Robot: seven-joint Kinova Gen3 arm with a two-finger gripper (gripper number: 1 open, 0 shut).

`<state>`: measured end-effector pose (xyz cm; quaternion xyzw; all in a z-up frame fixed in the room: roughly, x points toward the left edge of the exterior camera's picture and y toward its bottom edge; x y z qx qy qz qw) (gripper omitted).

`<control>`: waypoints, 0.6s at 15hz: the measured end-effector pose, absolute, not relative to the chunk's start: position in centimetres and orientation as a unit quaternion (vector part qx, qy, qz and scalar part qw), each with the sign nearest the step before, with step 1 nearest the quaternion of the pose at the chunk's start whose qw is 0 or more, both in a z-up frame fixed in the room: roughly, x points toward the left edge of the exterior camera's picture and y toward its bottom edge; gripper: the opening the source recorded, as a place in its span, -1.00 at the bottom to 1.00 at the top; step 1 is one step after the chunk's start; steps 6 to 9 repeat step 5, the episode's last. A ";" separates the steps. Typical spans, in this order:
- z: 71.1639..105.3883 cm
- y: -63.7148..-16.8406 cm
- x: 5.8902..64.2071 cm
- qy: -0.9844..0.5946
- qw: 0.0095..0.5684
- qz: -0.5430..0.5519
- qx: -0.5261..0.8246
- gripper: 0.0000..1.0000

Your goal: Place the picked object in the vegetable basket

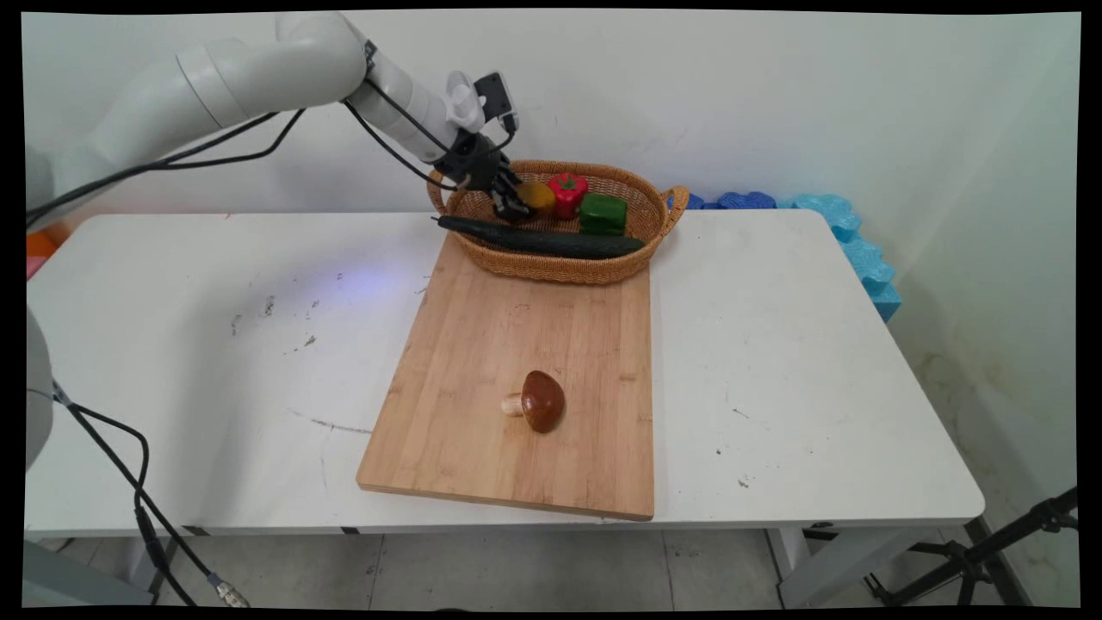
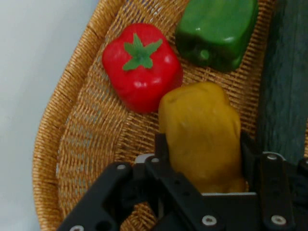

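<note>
1. Bearing everything, the white table [image 1: 775,362] carries a wooden cutting board [image 1: 482,362].
2. At the board's far end sits a wicker basket [image 1: 560,267]; a dark cucumber [image 1: 551,243] lies across it.
3. Inside are a green pepper [image 2: 216,31] and a red pepper [image 2: 142,67].
4. The gripper [image 2: 202,159] is clenched around a yellow pepper [image 2: 199,130] in the basket.
5. A brown mushroom [image 1: 538,401] lies on the board.
</note>
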<state>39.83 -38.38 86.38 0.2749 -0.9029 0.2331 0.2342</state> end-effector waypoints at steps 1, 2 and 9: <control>85.9 -38.6 40.0 -0.903 0.233 0.232 0.276 -1.00; 85.6 -38.8 40.0 -0.904 0.233 0.231 0.276 1.00; 84.9 -39.2 40.1 -0.904 0.233 0.230 0.276 1.00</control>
